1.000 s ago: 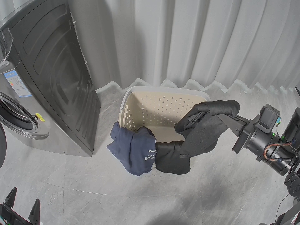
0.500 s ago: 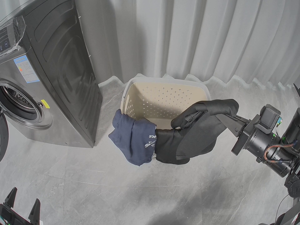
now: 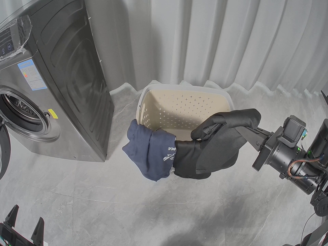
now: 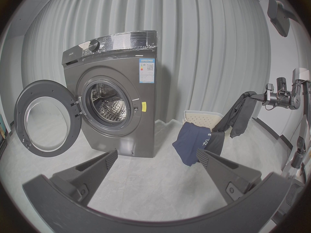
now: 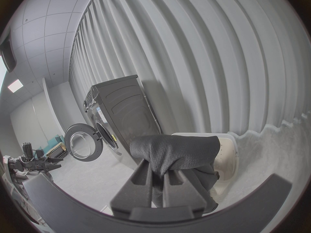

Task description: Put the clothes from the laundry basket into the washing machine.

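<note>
Plainly, the black garment point(image 3: 218, 137) hung from our right gripper point(image 5: 158, 173), which was pinching its upper fold above the right side of the laundry basket point(image 3: 186, 87). Its long axis ran down and leftward to the near rim, where its tail lay beside the navy garment point(image 3: 150, 152) draped there. We judged that the washing machine point(image 3: 68, 79), its door open, stood well to the left of that grip, so the cloth had to travel leftward. Our left gripper point(image 4: 156, 152) hovered high, spread and empty, on the machine's side.

Grey washing machine point(image 3: 68, 86), cream star-punched laundry basket point(image 3: 184, 106), navy garment point(image 3: 150, 151), seemingly black garment point(image 3: 218, 144).
</note>
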You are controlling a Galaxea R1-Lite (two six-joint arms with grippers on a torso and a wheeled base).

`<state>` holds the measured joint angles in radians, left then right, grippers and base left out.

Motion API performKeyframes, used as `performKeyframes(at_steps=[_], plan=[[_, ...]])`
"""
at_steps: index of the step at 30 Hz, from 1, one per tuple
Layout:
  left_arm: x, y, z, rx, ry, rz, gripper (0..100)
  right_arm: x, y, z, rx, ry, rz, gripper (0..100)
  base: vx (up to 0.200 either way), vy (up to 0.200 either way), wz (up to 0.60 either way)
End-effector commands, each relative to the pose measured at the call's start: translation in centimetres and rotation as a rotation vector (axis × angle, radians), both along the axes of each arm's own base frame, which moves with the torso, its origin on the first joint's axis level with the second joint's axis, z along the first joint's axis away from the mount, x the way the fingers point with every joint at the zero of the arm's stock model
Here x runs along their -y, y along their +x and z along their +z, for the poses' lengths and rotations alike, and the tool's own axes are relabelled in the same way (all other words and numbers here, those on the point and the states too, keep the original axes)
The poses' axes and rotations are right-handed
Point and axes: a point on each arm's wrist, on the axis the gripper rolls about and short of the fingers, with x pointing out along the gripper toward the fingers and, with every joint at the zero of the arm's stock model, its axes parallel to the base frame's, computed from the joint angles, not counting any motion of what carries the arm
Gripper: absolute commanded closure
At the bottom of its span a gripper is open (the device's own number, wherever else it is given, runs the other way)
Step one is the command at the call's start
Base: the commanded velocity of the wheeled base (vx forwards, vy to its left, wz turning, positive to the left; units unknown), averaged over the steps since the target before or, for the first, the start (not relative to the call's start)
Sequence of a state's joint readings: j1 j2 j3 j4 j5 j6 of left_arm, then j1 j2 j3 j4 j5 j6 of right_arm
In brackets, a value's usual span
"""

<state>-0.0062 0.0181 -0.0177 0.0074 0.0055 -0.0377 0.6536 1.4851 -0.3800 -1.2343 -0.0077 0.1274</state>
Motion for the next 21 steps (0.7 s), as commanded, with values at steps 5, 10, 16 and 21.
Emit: performKeyframes(at_steps=[5,10,16,21], plan=[[0.0,0.02,-0.43,-0.003,-0.001,0.001,0,-0.2,0.27,-0.45,-0.014,-0.009,0.002,100,0.0,0.2,0.0],[0.0,0.02,-0.43,-0.003,0.001,0.001,0,-0.31,0.18,-0.45,-0.015,-0.008,0.008,100,0.0,0.12,0.0],[0.0,0.02,-0.43,-0.003,-0.001,0.002,0,-0.3,0.16,-0.6,-0.027,-0.004,0.009,100,0.0,0.0,0.0],[0.0,0.02,-0.43,-0.003,-0.002,0.001,0,-0.32,0.19,-0.53,-0.024,-0.002,0.009,100,0.0,0.04,0.0]])
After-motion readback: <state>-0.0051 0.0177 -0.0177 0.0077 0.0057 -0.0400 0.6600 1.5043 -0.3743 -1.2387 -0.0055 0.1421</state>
